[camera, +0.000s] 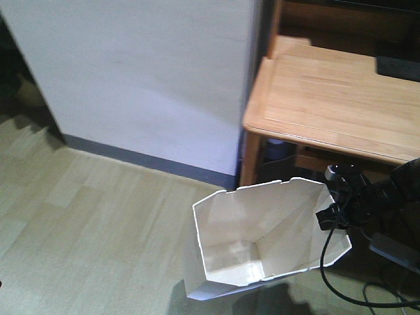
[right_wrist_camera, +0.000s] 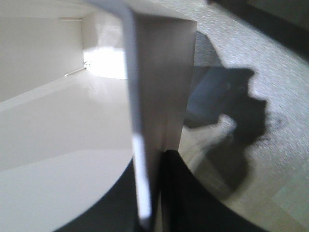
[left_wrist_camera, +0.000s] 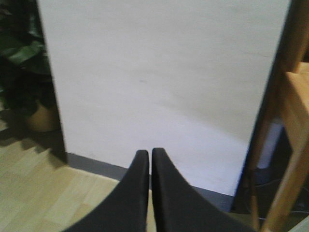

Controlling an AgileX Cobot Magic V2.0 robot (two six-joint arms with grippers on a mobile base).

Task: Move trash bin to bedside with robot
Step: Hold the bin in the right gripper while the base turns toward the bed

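The white trash bin [camera: 262,239] hangs tilted above the wooden floor, its cream inside facing the front camera. My right gripper [camera: 326,216] is shut on the bin's right rim. In the right wrist view the bin wall [right_wrist_camera: 159,82] runs upright between the black fingers [right_wrist_camera: 176,193], one inside the bin and one outside. My left gripper [left_wrist_camera: 150,153] is shut with nothing in it, facing a white wall panel [left_wrist_camera: 164,87]. The bedside is out of view.
A light wooden desk [camera: 335,98] stands directly behind and right of the bin. A white wall [camera: 144,72] with a grey baseboard [camera: 144,157] lies ahead. Black cables [camera: 341,289] trail under my right arm. A potted plant [left_wrist_camera: 26,82] sits at far left.
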